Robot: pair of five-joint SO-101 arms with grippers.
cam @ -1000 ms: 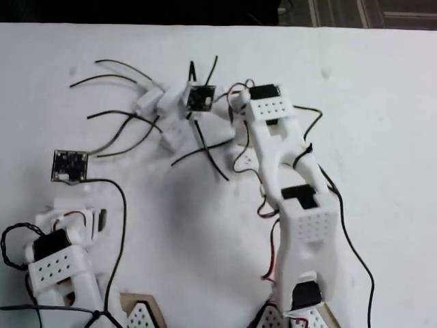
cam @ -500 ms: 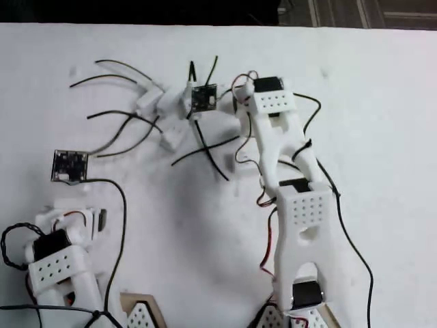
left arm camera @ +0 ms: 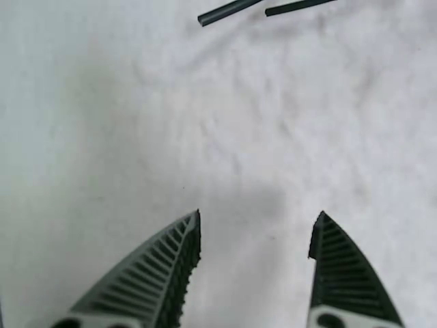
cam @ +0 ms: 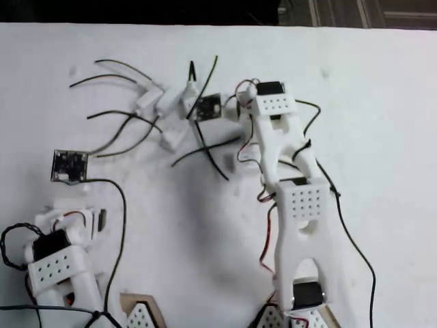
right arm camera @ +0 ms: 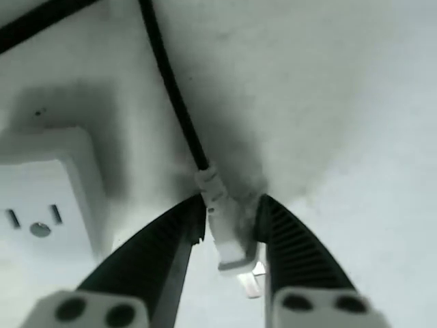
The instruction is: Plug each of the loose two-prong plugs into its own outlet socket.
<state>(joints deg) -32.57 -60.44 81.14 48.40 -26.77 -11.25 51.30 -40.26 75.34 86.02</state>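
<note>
From above, the right arm (cam: 300, 205) lies stretched to the plugs (cam: 149, 102) far across the counter (cam: 382, 82). At the left wrist, the left jaws hang spread over the counter. At the right wrist, the right jaws pinch a white plug (right arm camera: 225, 229) beside an outlet (right arm camera: 41, 198).

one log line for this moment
right end effector: shut on plug | outlet socket: nearby, empty | left end effector: open above table

White worktop (cam: 382, 102), matte, slightly mottled. Beyond its far edge, dark band (cam: 136, 10) across top of high view. Far right corner: grey striped floor patch (cam: 369, 12). Soft even light, faint shadows.
</note>
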